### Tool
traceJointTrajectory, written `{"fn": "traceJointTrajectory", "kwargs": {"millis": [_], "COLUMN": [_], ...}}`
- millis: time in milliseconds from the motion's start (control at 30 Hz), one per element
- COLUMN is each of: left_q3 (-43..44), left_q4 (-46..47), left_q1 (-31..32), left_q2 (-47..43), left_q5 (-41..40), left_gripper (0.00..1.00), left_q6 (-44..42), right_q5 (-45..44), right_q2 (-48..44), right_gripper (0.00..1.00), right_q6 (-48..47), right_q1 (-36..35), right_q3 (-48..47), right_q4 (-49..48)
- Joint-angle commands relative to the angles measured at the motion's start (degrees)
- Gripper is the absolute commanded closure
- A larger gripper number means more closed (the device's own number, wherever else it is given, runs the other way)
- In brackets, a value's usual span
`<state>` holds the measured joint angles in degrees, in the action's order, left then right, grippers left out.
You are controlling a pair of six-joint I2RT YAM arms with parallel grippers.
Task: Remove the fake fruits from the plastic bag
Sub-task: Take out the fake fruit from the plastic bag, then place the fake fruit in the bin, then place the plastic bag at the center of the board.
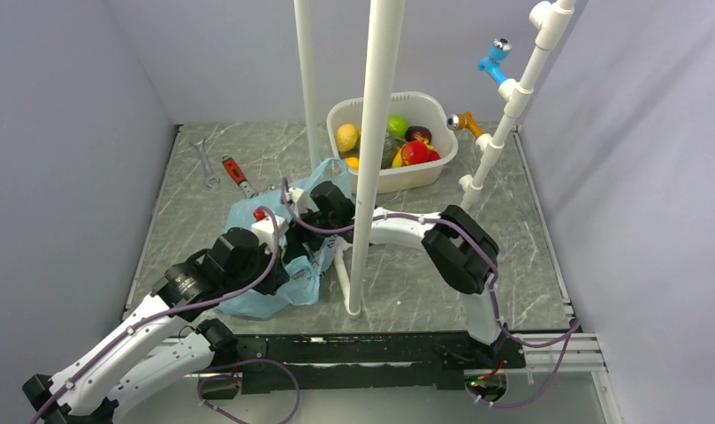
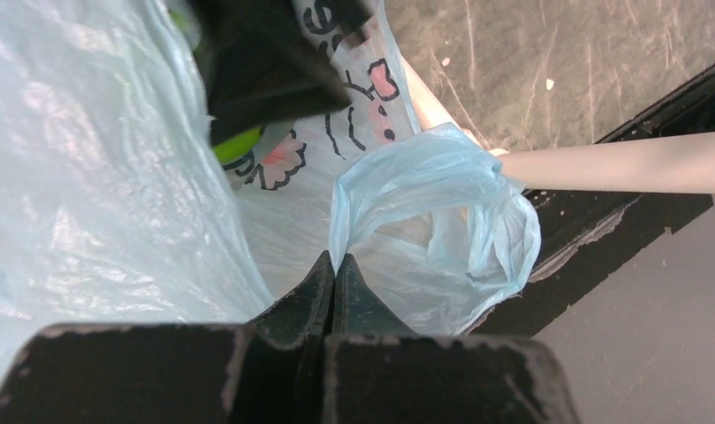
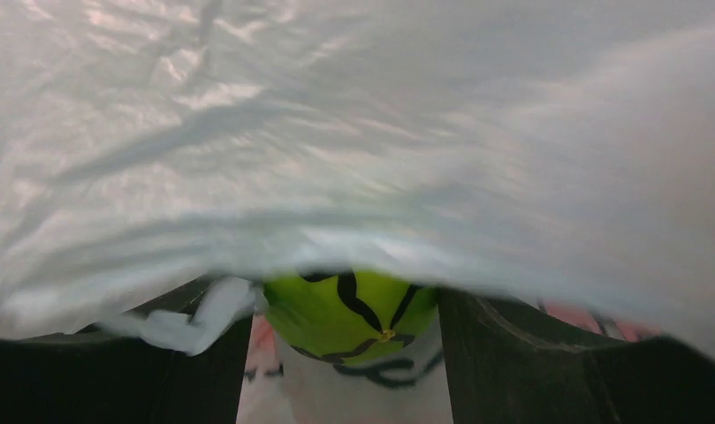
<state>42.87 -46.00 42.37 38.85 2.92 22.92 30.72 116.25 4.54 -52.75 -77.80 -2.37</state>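
My left gripper (image 2: pixel 333 269) is closed, its tips nipping a fold of the plastic bag (image 2: pixel 424 208), which lies crumpled on the table (image 1: pixel 513 265). The right gripper (image 3: pixel 340 305) sits inside the bag's mouth, and film blankets most of its wrist view (only a low strip is clear). Its jaws stand apart on either side of a green fruit (image 3: pixel 353 314) inside the bag; whether they press it I cannot tell. From above, a white pole (image 1: pixel 371 159) cuts across the white tub (image 1: pixel 424 181) holding other fruits (image 1: pixel 413 152).

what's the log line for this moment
left gripper: shut on plastic bag | right gripper: inside bag, jaws flanking green fruit, grip unclear | white tub: holds fake fruits
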Motion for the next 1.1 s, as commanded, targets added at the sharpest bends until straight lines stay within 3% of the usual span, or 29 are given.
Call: {"fn": "traceJointTrajectory", "kwargs": {"millis": [0,367,567,767,900,1067], "left_q3": [2.13,8.54,20.33,30.02,31.41,30.86], "left_q4": [-1.15,-0.73,6.36,9.80,12.54,12.94], "left_q1": [0.20,0.17,0.15,-0.88,-4.83,-11.18], "left_q2": [-2.50,-4.04,1.48,12.56,16.88,18.49], "left_q5": [-5.06,-23.66,-34.82,-41.04,-45.13,-44.32], "left_gripper": [1.00,1.00,1.00,1.00,1.00,1.00], "left_q6": [1.69,2.50,-7.62,-17.36,-21.74,-18.71], "right_q5": [3.08,2.58,-4.23,-10.89,-14.45,-17.49], "right_q2": [-8.39,-23.64,-29.83,-30.95,-29.65,-24.28], "right_gripper": [0.69,0.71,0.71,0.76,0.76,0.76], "right_q6": [7.72,16.00,14.10,14.02,13.31,11.70], "right_q1": [3.87,11.86,16.69,21.71,24.26,26.74], "right_q3": [2.74,7.11,5.47,2.77,-0.09,-6.35], "right_q4": [-9.16,-12.93,-8.32,-3.60,-1.08,1.84]}}
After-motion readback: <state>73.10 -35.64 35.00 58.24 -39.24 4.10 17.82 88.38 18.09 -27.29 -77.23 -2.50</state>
